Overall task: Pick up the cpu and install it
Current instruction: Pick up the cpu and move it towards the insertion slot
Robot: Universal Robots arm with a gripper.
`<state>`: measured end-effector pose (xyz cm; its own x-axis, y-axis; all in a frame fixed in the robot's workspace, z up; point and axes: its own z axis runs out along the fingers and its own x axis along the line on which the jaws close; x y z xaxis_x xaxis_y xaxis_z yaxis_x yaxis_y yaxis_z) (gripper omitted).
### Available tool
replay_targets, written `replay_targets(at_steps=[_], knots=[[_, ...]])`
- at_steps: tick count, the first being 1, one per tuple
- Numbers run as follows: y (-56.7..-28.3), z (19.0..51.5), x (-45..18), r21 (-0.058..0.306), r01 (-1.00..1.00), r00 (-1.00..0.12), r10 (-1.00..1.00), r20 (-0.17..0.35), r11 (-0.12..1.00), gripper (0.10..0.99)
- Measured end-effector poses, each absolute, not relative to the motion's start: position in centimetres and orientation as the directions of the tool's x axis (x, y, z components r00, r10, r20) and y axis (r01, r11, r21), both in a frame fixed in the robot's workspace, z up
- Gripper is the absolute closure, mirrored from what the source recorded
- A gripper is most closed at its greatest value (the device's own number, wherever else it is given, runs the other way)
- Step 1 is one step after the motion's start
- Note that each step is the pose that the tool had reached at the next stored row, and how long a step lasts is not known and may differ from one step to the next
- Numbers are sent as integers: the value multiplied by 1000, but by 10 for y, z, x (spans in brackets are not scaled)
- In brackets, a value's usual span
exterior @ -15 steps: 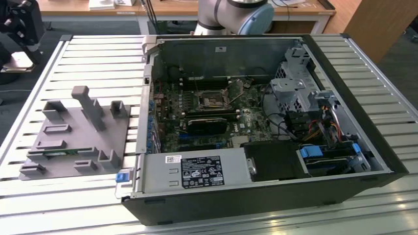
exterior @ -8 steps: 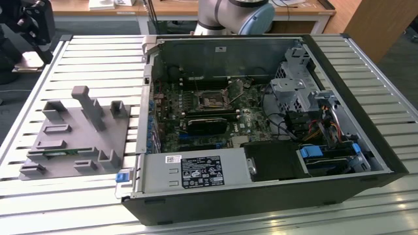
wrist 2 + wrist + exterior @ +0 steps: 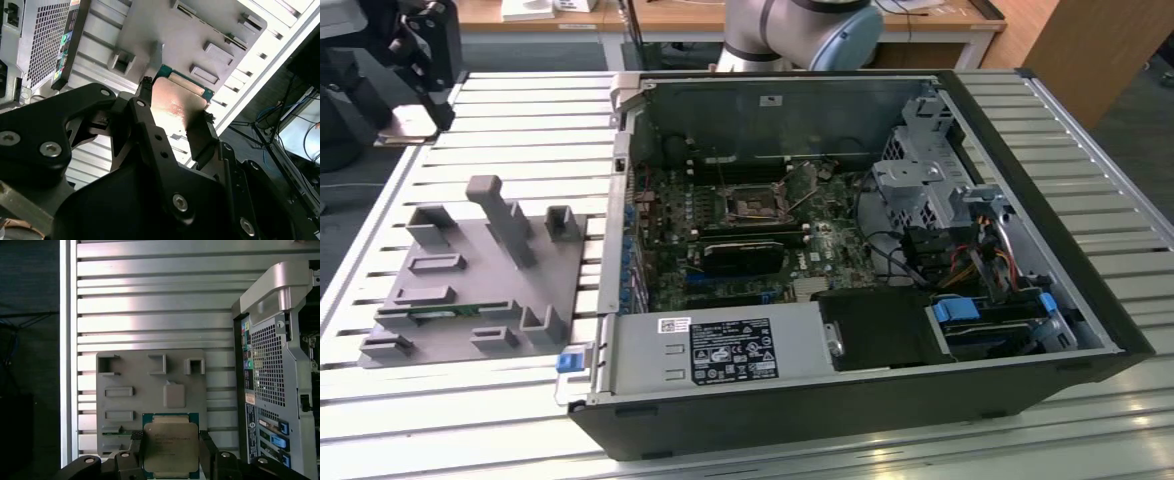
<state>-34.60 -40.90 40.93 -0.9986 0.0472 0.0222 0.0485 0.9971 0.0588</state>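
Claw [image 3: 170, 440] pointing down at the slatted table [image 3: 150, 300], my fingers [image 3: 134, 452] clamped on opposite edges of the cpu [image 3: 170, 455], its metal top up, held above the grey fixture tray [image 3: 130, 375], with the open computer case [image 3: 854, 250] at three o'clock of that tray in the exterior view.

cpu [image 3: 171, 449] – silver top, green rim | gripper [image 3: 176, 102] – black | tray [image 3: 130, 405] grey | table [image 3: 150, 305] silver slats

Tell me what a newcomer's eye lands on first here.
The open computer case on the slatted table dominates the exterior view. In both wrist views the hand grips the cpu by its edges, with the grey parts tray beyond it.
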Motion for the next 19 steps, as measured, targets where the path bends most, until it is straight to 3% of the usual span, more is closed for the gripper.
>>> replay_targets(at_steps=[19], knots=[[-407,409,-304,59,48,-999,47,22,997,557]])
